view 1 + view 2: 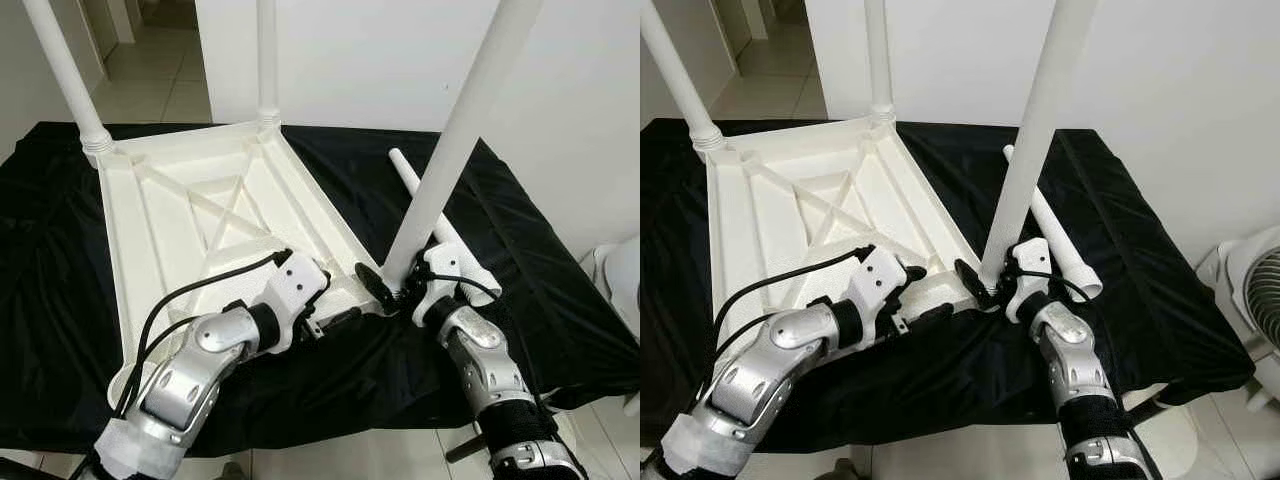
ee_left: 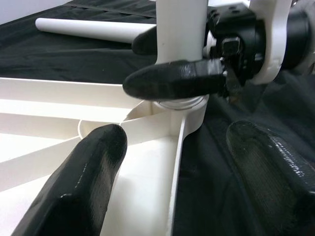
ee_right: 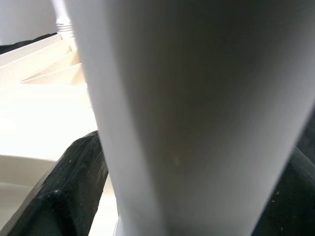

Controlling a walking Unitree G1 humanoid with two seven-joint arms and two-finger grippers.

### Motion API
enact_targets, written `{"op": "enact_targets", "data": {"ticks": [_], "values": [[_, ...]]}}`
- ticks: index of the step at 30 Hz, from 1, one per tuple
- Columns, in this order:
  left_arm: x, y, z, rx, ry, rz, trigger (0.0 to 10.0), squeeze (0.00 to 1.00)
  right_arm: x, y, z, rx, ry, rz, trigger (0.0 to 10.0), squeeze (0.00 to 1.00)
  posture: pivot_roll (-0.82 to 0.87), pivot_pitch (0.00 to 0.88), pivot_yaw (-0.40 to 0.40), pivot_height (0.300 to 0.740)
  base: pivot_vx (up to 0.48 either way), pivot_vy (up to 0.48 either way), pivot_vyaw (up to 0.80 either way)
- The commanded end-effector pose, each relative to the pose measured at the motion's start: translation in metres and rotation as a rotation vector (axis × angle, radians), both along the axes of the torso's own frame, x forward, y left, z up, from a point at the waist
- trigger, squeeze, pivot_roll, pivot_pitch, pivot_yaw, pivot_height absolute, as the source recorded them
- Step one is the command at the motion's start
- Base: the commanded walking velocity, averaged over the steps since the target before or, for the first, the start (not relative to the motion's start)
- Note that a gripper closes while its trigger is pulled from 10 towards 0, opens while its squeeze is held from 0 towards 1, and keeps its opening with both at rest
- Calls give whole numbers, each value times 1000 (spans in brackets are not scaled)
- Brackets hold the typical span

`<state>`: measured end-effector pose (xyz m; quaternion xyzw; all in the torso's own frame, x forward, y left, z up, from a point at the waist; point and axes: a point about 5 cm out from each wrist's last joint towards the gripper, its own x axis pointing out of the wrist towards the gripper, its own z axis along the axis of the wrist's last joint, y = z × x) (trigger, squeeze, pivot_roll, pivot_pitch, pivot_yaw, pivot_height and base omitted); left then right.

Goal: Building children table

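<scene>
The white plastic tabletop [image 1: 200, 220] lies upside down on a black cloth [image 1: 500, 260], with two legs [image 1: 70, 80] already standing in its far corners. The right gripper [image 1: 392, 285] is closed around the base of a third leg [image 1: 460, 130], holding it upright in the near corner socket. The left gripper [image 1: 335, 318] rests spread open, empty, beside that corner. A fourth leg [image 1: 430, 205] lies loose on the cloth, not yet fitted, so the build looks over halfway done.
</scene>
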<state>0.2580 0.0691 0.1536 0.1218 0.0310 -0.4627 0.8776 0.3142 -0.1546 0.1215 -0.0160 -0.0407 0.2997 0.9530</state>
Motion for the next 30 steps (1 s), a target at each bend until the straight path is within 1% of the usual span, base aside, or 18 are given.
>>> {"op": "enact_targets", "data": {"ticks": [1, 2, 5, 6, 10, 11, 22, 27, 28, 29, 30], "values": [[-1, 0, -4, 9, 2, 35, 10000, 0, 3, -5, 5, -29, -23, 2, 10000, 0, 121, 0, -55, 740, 0, 0, 0], [-1, 1, -4, 14, 3, 37, 10000, 0, 4, -9, 7, -43, -32, 5, 10000, 0, 122, 0, -56, 740, 0, 0, 0], [-1, 2, -4, 18, 1, 38, 10000, 0, 5, -11, 8, -52, -34, 16, 10000, 0, 123, 0, -57, 740, 0, 0, 0], [0, 1, -2, 19, -5, 38, 10000, 0, 7, -13, 10, -63, -37, 35, 10000, 0, 124, 0, -58, 740, 0, 0, 0], [1, 0, -1, 18, -10, 39, 10000, 0, 8, -13, 11, -67, -32, 50, 10000, 0, 128, 0, -62, 740, 0, 0, 0], [2, -2, 0, 15, -12, 41, 10000, 0, 9, -14, 11, -70, -27, 67, 0, 0, 128, 0, -66, 740, 0, 0, 0], [4, -5, 2, 14, -27, 44, 10000, 0, 7, -12, 9, -80, -21, 121, 0, 0, 132, 0, -70, 740, 0, 0, 0], [4, -6, 3, 14, -30, 42, 10000, 0, 6, -12, 8, -78, -14, 116, 0, 0, 125, 0, -68, 740, 0, 0, 0], [5, -7, 3, 14, -33, 40, 10000, 0, 6, -12, 8, -74, -9, 98, 5608, 0, 124, 0, -68, 740, 0, 0, 0], [5, -8, 4, 11, -35, 36, 10000, 0, 6, -12, 8, -62, 0, 85, 10000, 0, 117, 0, -68, 740, 0, 0, 0], [5, -8, 4, 11, -35, 36, 10000, 0, 6, -12, 8, -62, 0, 85, 10000, 0, 117, 0, -68, 740, 0, 0, 0]]}}
